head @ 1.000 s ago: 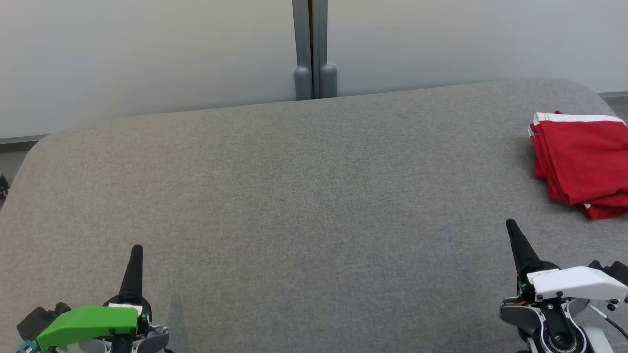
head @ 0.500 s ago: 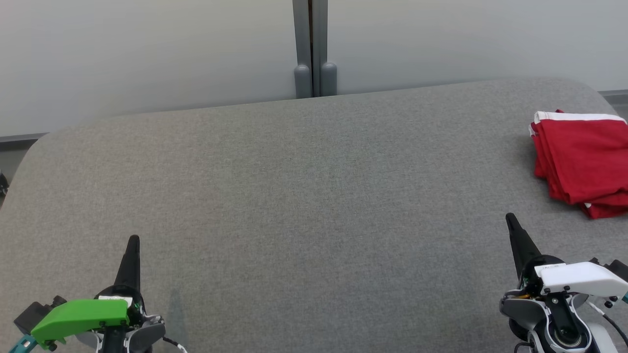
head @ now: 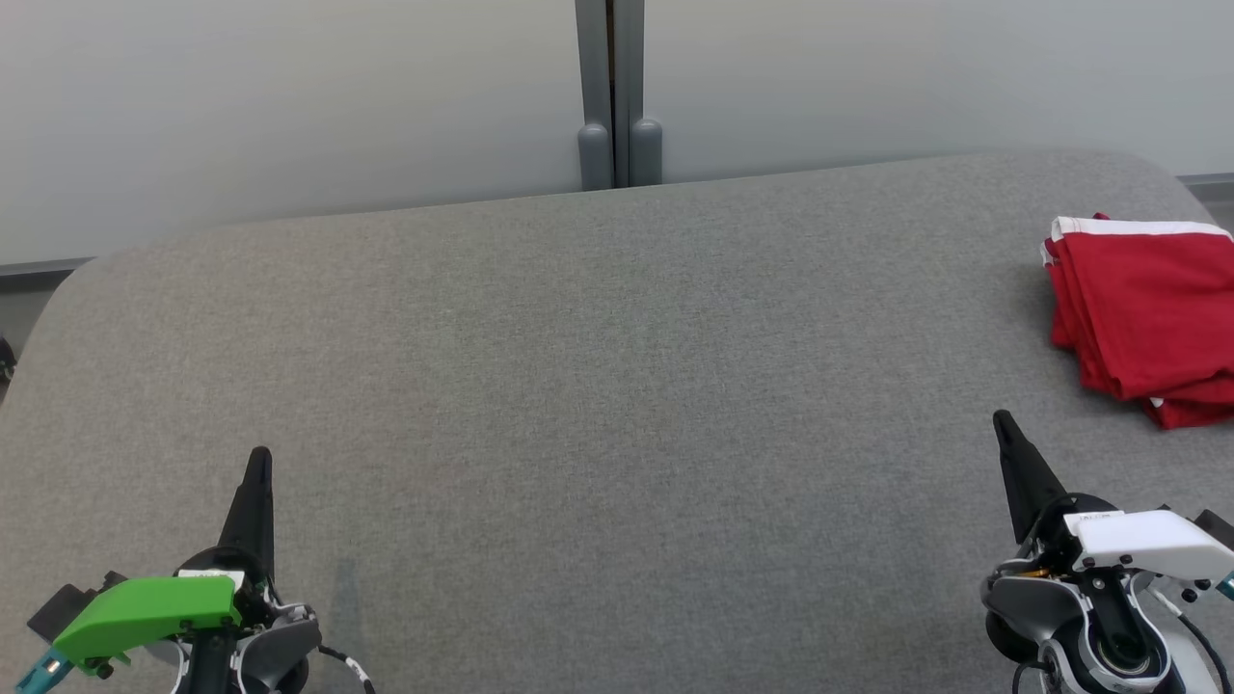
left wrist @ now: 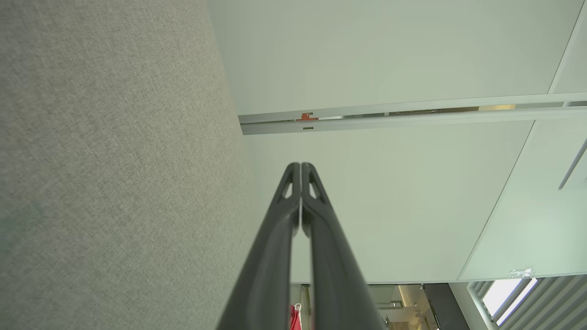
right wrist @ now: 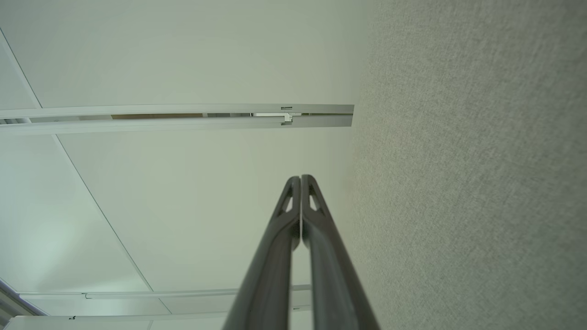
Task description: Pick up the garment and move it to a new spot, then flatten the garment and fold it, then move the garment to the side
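Jaws: left gripper (head: pixel 258 461), right gripper (head: pixel 1005 424) pressed together, empty.
Garment: folded red cloth garment (head: pixel 1147 318), frame's right edge.
Advice: seemingly done; retract clear.

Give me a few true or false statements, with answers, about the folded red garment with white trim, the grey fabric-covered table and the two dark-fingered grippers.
1. The folded red garment with white trim lies near the right end of the grey fabric-covered table. True.
2. The left gripper holds the garment. False: it is shut on nothing, at the opposite side of the table from the garment.
3. The right gripper has its fingers spread wide. False: they are pressed together.
4. The right gripper is nearer the garment than the left gripper. True.
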Robot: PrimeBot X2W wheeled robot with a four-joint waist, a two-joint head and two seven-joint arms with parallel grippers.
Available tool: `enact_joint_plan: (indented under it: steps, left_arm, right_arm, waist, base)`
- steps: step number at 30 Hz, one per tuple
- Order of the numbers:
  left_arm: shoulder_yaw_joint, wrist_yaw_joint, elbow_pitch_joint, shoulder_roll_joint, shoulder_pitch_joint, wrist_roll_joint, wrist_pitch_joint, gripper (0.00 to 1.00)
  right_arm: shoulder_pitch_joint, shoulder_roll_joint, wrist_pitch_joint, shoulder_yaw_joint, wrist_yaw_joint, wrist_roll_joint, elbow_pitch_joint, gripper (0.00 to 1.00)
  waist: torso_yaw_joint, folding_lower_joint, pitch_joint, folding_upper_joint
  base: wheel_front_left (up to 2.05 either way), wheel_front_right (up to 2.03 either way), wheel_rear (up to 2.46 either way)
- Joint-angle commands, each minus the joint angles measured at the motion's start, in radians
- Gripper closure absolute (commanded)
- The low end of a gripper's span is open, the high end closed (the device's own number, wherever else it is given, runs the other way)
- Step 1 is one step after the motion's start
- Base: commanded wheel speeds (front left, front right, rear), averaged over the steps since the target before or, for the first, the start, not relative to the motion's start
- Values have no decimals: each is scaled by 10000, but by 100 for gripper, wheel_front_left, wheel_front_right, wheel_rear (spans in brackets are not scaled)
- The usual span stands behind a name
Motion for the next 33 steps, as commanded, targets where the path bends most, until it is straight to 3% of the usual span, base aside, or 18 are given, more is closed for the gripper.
enact_joint_plan:
  steps: [1, 33]
  left_arm:
    - [65, -95, 26, 69, -184, -221, 61, 100]
    - [122, -94, 39, 28, -220, -317, 153, 100]
  right_arm:
    - [-132, -40, 74, -26, 4, 205, 23, 100]
    - [-128, -39, 118, -35, 4, 421, 29, 100]
  waist:
    - [1, 0, 4, 0]
    - [2, 0, 17, 0]
  base:
    - [0, 0, 0]
    - [0, 0, 0]
